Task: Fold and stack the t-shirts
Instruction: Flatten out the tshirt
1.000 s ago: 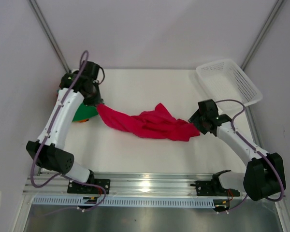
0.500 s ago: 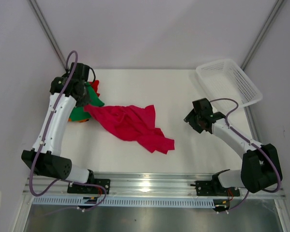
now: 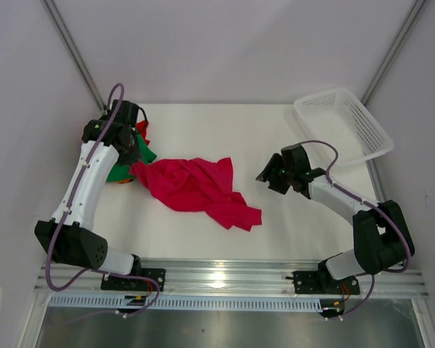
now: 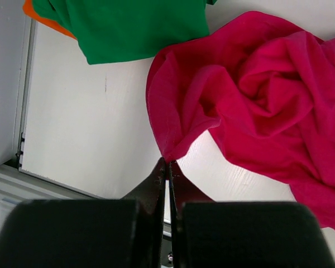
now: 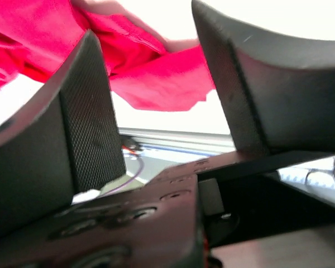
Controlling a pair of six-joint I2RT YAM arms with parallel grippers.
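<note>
A crimson t-shirt (image 3: 196, 188) lies crumpled on the white table, left of the middle. My left gripper (image 3: 135, 165) is shut on its left edge, and the left wrist view shows the closed tips (image 4: 167, 163) pinching a fold of the crimson t-shirt (image 4: 257, 100). A green t-shirt (image 4: 128, 25) lies over an orange one (image 4: 39, 17) just beyond it. A bit of red cloth (image 3: 140, 129) shows behind the left arm. My right gripper (image 3: 267, 176) hovers open to the right of the crimson t-shirt. Nothing is between its fingers (image 5: 89, 111), and the crimson t-shirt (image 5: 162, 84) lies ahead of them.
A white mesh basket (image 3: 344, 123) stands at the back right corner, partly over the table's edge. The pile of t-shirts sits at the table's left edge by the wall. The metal rail (image 3: 225, 275) with both arm bases runs along the near edge.
The right gripper has let go of the crimson t-shirt's right end, which dropped to the table. It then swung left towards the shirt. The left gripper kept its grip and shifted slightly.
</note>
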